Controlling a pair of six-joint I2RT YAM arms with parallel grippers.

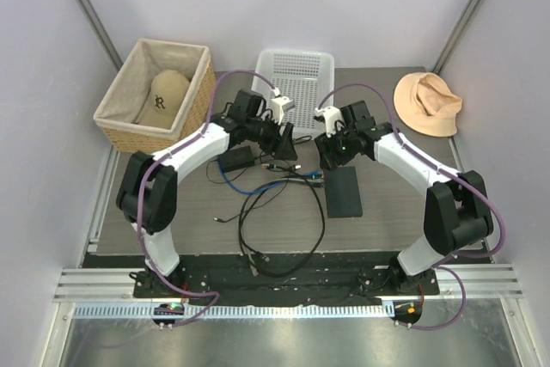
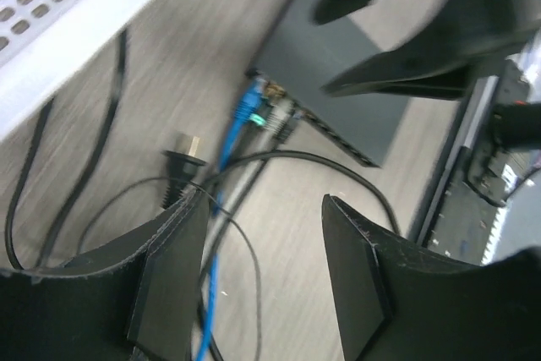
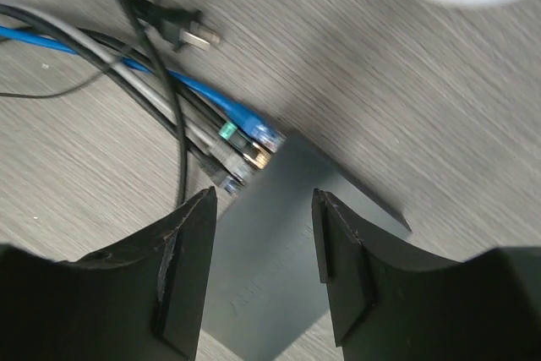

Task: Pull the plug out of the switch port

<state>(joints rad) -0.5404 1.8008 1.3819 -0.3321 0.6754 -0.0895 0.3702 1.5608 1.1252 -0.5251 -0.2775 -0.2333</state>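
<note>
Matte-black flat box [image 3: 270,259] on woodgrain desk [image 3: 380,82]; switch port [image 3: 269,148] edge holds clustered plugs [image 3: 239,134]. Right hand [image 3: 264,199] above box, left hand [image 2: 264,202] nearby: both spread, empty.

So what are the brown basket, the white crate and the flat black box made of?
The basket: woven wicker by its ribbed weave, with a cloth liner. The white crate: likely moulded plastic, given its even perforated grid. The flat black box: smooth matte shell, plastic or painted metal; I cannot tell.
</note>
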